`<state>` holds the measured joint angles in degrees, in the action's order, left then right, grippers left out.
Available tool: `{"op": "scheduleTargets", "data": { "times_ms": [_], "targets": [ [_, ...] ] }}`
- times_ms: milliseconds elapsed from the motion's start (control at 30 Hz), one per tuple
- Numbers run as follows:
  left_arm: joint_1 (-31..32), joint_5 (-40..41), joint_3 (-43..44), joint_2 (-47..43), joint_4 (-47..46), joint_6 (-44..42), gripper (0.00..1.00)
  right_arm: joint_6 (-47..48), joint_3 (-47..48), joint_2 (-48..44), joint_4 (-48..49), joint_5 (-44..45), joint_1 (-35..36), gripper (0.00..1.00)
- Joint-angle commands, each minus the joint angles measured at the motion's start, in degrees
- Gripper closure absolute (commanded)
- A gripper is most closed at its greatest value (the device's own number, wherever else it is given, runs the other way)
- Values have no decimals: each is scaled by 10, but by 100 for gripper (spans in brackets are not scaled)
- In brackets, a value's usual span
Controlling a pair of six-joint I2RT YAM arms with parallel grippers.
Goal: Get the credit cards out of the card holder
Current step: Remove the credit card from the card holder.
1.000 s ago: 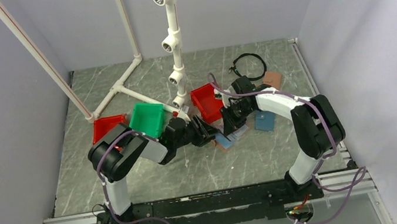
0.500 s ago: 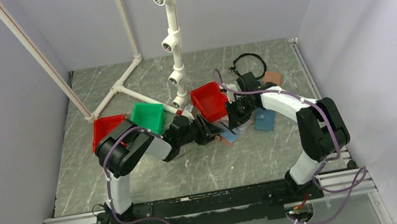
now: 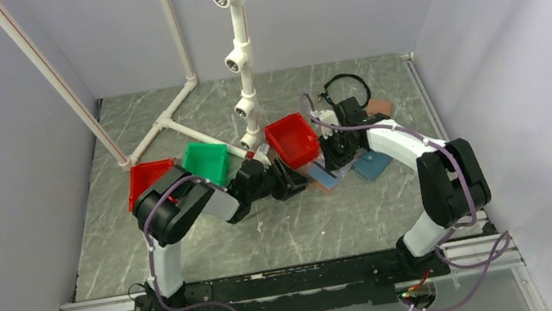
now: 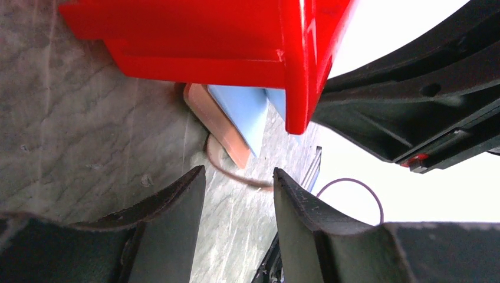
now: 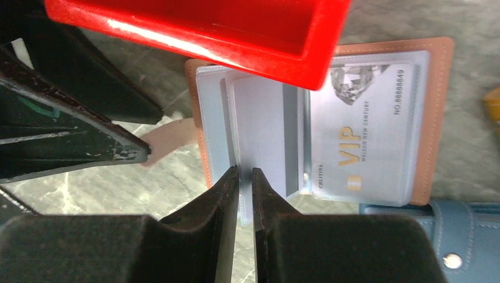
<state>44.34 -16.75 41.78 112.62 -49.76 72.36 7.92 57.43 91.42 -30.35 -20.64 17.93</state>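
**Leather has to stay down while the card slides out**

Spread and empty, the left end effector (image 4: 237,174) sits low over the grey marbled surface (image 4: 71,135). Its jaws point at the curved pinkish snap tab (image 5: 171,140), just beside it but not clearly touching. The tab belongs to the open pinkish-tan leather card holder with pale blue lining (image 5: 433,118). The holder lies flat between the two arms, its far edge tucked under the lip of a glossy red plastic bin (image 5: 194,29).

To do this step well, that left end effector should probably press on the tab or the left flap. Otherwise the whole holder is likely to drag along with the pull.

Further right, the right end effector (image 5: 243,174) has its jaws pressed almost together on the near edge of a pale card with a dark stripe (image 5: 259,130) in the left pocket. The pinch looks to be on the card alone, though the pocket lip may be caught too, so a light test pull seems wise. The draw should run straight out of the pocket mouth, low and level, away from the overhanging bin.

The grey-white plastic VIP card (image 5: 365,135) is fully seated in the right pocket and looks like the next one to take. A teal-blue leather wallet (image 5: 466,236) lies just beside that corner of the holder, so the withdrawal path should stay off it.
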Motion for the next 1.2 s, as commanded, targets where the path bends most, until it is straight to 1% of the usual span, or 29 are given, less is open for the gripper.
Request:
{"op": "scheduleTargets", "data": {
  "times_ms": [0, 167, 233, 467, 567, 633, 767, 833, 900, 1067, 1167],
  "targets": [
    [-2, -2, 22, 9, -17, -9, 49, 18, -6, -28, 30, 69, -17, 84],
    [-1, -2, 22, 2, -15, -16, 49, 32, -11, -29, 44, 112, -26, 85],
    [-1, 0, 18, -5, -14, -20, 49, 36, -13, -27, 48, 115, -33, 85],
    [-3, -6, 11, -7, -29, -22, 49, 45, 3, 23, 20, 54, -54, 87],
    [-2, -11, 8, -7, -44, -24, 49, 48, 9, 33, 11, 12, -68, 99],
    [-1, -13, 3, -10, -55, -28, 49, 49, 13, 39, -1, -37, -81, 100],
    [-2, -11, -21, -29, -72, -41, 49, 56, 28, 72, -73, -201, -101, 100],
    [-2, -5, -39, -52, -70, -52, 49, 67, 31, 85, -105, -270, -101, 100],
    [0, 7, -60, -92, -52, -66, 50, 71, 29, 86, -120, -316, -100, 100],
    [13, 50, -96, -191, 22, -108, 48, 54, 2, 75, -103, -336, -82, 100],
    [17, 73, -117, -238, 50, -112, 45, 36, -10, 70, -84, -334, -66, 100]
  ]
}}
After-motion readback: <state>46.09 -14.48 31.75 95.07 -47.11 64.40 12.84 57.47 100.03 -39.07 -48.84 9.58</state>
